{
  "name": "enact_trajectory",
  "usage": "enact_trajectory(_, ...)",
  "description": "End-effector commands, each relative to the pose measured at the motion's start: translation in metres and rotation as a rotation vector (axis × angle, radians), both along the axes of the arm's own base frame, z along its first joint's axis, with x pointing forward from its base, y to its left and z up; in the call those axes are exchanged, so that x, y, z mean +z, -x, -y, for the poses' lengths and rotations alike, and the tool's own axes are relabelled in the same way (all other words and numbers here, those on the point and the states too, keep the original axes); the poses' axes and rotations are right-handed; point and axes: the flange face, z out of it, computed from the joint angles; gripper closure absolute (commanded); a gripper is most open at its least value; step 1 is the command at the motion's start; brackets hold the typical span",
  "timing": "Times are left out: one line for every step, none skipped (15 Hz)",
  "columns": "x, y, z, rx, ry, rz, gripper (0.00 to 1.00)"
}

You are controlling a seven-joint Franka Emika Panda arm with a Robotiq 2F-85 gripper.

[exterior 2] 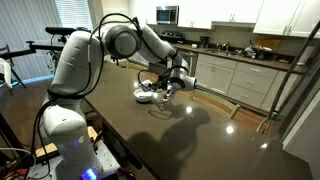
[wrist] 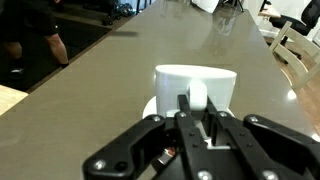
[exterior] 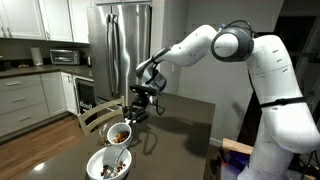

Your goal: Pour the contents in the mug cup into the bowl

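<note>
The mug cup (exterior: 120, 133) is small and white, with dark reddish contents (exterior: 119, 130) showing in its mouth. It is held up off the table just beyond the wider white bowl (exterior: 108, 163), which also holds dark bits and a light utensil. In the wrist view the mug cup (wrist: 195, 80) fills the centre with its handle (wrist: 197, 98) turned toward me. My gripper (wrist: 198, 125) has its two fingers tight on either side of the handle. A white rim of the bowl (wrist: 150, 106) shows left of the mug. In an exterior view the gripper (exterior 2: 166, 88) is at the white dishes (exterior 2: 146, 93).
The dishes are near the middle of a long dark table (exterior: 185, 125). A wooden chair (exterior: 92, 116) stands at one long side, and another chair (wrist: 290, 50) shows at the table's side. Kitchen counters (exterior 2: 235, 70) and a steel fridge (exterior: 122, 40) are behind.
</note>
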Motion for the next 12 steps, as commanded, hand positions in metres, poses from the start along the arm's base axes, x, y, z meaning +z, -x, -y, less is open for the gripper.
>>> enact_trajectory(0.004,0.000,-0.017,0.056,0.025,0.086,0.96)
enact_trajectory(0.003,0.000,-0.022,0.066,0.033,0.100,0.96)
enact_trajectory(0.003,0.001,-0.026,0.076,0.042,0.114,0.96)
enact_trajectory(0.002,0.001,-0.030,0.087,0.049,0.123,0.96)
enact_trajectory(0.002,0.002,-0.034,0.095,0.061,0.135,0.96)
enact_trajectory(0.003,0.001,-0.037,0.102,0.066,0.146,0.96)
enact_trajectory(0.004,0.001,-0.040,0.110,0.072,0.162,0.96)
enact_trajectory(0.005,0.001,-0.042,0.120,0.077,0.179,0.96)
enact_trajectory(0.005,0.000,-0.045,0.134,0.086,0.199,0.96)
enact_trajectory(0.006,0.000,-0.046,0.149,0.096,0.219,0.96)
enact_trajectory(0.007,0.000,-0.048,0.164,0.108,0.240,0.96)
enact_trajectory(0.008,-0.001,-0.048,0.175,0.121,0.263,0.96)
